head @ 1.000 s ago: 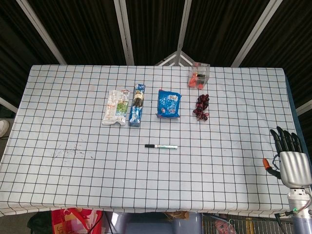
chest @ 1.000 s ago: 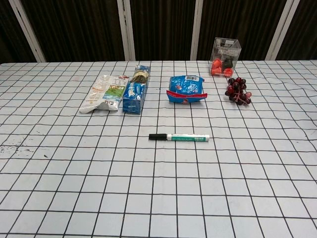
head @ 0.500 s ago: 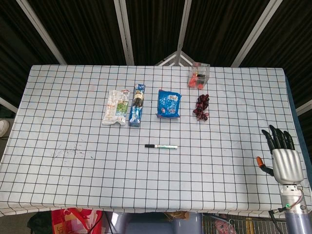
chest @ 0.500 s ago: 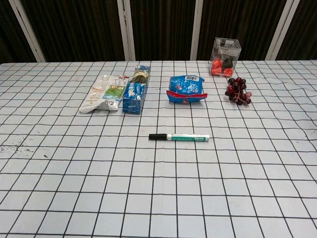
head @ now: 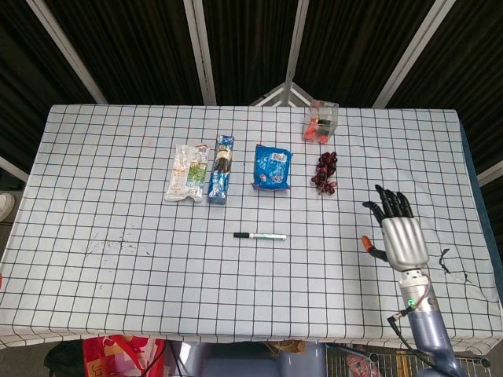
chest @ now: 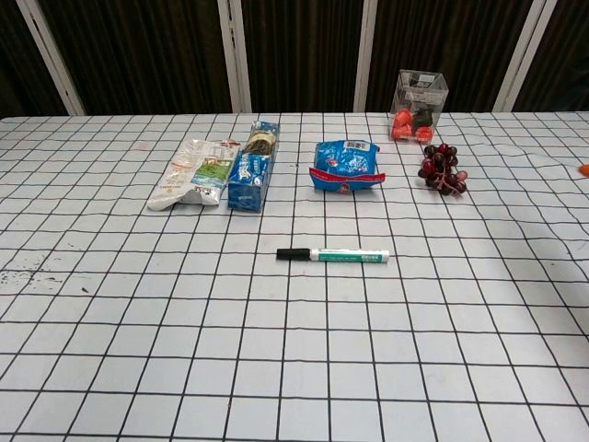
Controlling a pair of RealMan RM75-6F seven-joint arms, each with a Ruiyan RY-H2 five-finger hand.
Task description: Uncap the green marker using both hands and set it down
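In the head view we see our right robot hand (head: 402, 237) raised on its forearm at the lower right of the frame. Its silver back faces the camera, and its dark fingers (head: 391, 203) point away from us, straight and slightly apart, with nothing held between them. The thumb, tipped in orange, juts out to the left side of the palm. A grey wrist and blue-grey forearm run down toward the bottom edge. Our left robot hand shows in neither view.
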